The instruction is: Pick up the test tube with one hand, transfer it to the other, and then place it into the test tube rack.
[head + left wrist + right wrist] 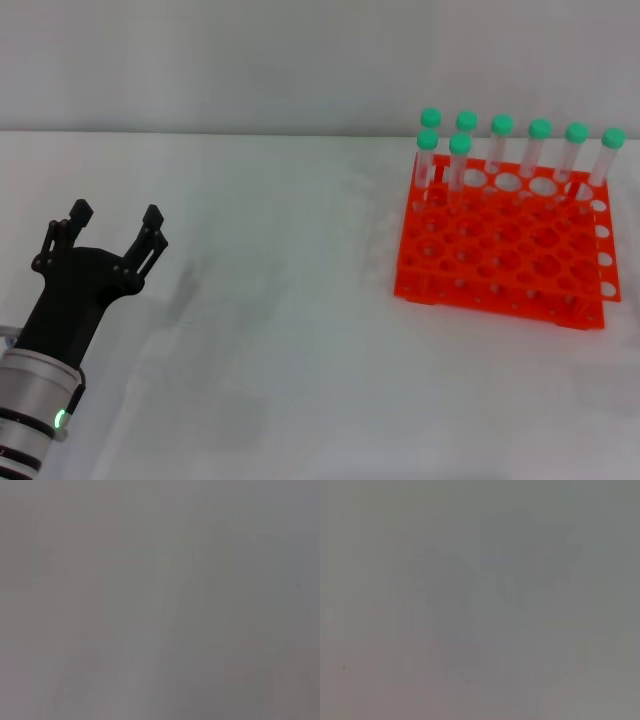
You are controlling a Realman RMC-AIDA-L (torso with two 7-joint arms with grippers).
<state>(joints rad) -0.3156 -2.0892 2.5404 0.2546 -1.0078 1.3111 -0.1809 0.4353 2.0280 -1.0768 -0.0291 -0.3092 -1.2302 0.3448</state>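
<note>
The left gripper [112, 228] hovers over the near left part of the white table [280, 330], its thin fingers spread and holding nothing. The right gripper is not visible. The orange rack [500, 250] stands near the far right edge, well apart, with eight green-capped tubes [500, 140] upright in its back holes. No loose tube is visible, so the nearest one lies to the right. The space between is free.

A laboratory bench setting is indicated: an orange test tube rack [505, 250] with green-capped tubes [500, 145] is seen near the white table's [300, 350] far right corner.
</note>
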